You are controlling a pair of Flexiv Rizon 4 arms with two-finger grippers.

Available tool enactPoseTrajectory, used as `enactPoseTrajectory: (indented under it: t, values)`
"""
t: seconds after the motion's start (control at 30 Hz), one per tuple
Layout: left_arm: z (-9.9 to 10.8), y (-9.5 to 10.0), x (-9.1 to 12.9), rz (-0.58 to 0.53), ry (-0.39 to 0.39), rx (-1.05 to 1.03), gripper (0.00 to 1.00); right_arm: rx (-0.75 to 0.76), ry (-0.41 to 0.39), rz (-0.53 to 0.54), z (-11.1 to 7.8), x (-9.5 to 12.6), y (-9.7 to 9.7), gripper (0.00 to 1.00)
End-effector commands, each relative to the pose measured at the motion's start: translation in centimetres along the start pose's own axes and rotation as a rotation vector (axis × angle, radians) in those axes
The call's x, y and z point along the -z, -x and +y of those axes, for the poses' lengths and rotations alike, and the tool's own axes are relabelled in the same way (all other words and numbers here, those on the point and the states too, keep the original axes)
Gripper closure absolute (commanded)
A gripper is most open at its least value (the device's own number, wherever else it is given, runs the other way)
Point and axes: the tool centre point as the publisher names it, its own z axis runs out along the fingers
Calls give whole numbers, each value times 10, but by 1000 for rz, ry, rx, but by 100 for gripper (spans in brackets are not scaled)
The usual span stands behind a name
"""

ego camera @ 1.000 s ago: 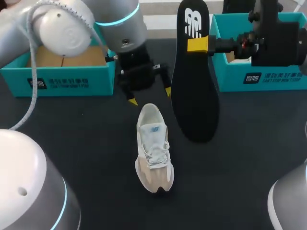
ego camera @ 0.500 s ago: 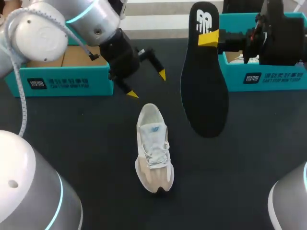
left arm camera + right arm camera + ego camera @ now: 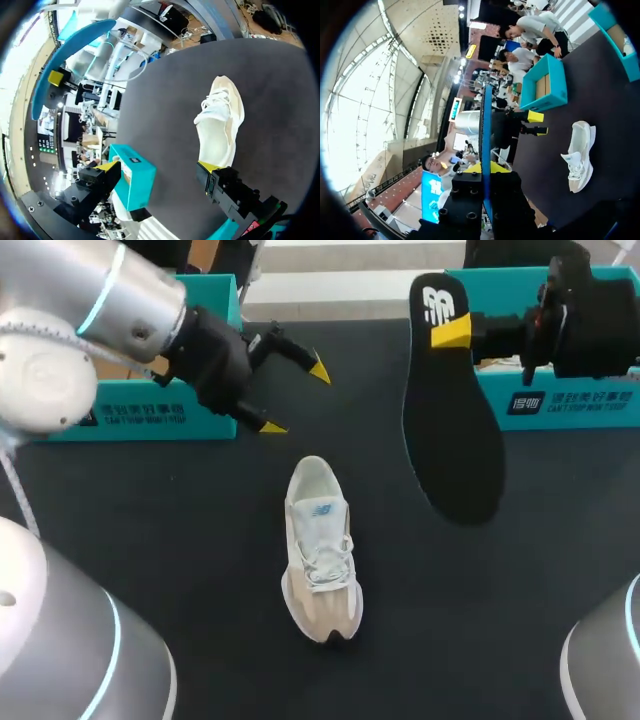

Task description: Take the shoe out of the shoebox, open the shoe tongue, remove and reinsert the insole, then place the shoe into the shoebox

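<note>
The left gripper [image 3: 296, 398] hangs in the air with its yellow-tipped fingers spread wide and nothing between them. The left teal shoebox [image 3: 130, 415], an open cardboard box, stands just behind those fingers. In the left wrist view a corner of a teal box shows between the tips, untouched by either.

Out ahead of the left fingers and apart from them, the cream-white lace-up shoe [image 3: 320, 550] stands upright on its sole on the dark matte table [image 3: 180, 540]. Its heel opening is turned towards the tips and its toe away. It has white laces, beige panels along the forefoot and a dark spot at the toe.

The long foam insole [image 3: 455, 430], black on top with a white logo at the heel and blue underneath, is off to the shoe's right. The right gripper [image 3: 452, 332] is clamped on its heel end, one finger on each face, and the toe end slants away from the fingers. The right teal shoebox [image 3: 570, 400] stands behind this gripper
</note>
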Motion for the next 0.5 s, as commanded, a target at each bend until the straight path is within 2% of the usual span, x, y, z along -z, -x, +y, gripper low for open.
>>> enactPoseTrajectory:
  t: [0.03, 0.17, 0.23, 0.37, 0.5]
  values:
    - [-11, 0, 15, -527, 16, -10, 0, -152, 12, -40, 8, 11, 22, 100]
    - [-8, 3, 20, -562, -8, -13, 0, -213, 55, -29, 11, 12, 37, 100]
    - [-7, 10, 25, -592, -33, -24, 0, -240, 104, -9, 16, 11, 50, 100]
    - [-10, 20, 30, -641, -62, -54, 0, -273, 199, 10, 19, 10, 62, 100]
    - [-18, 30, 32, -650, -103, -73, 0, -273, 199, 10, 19, 10, 62, 100]
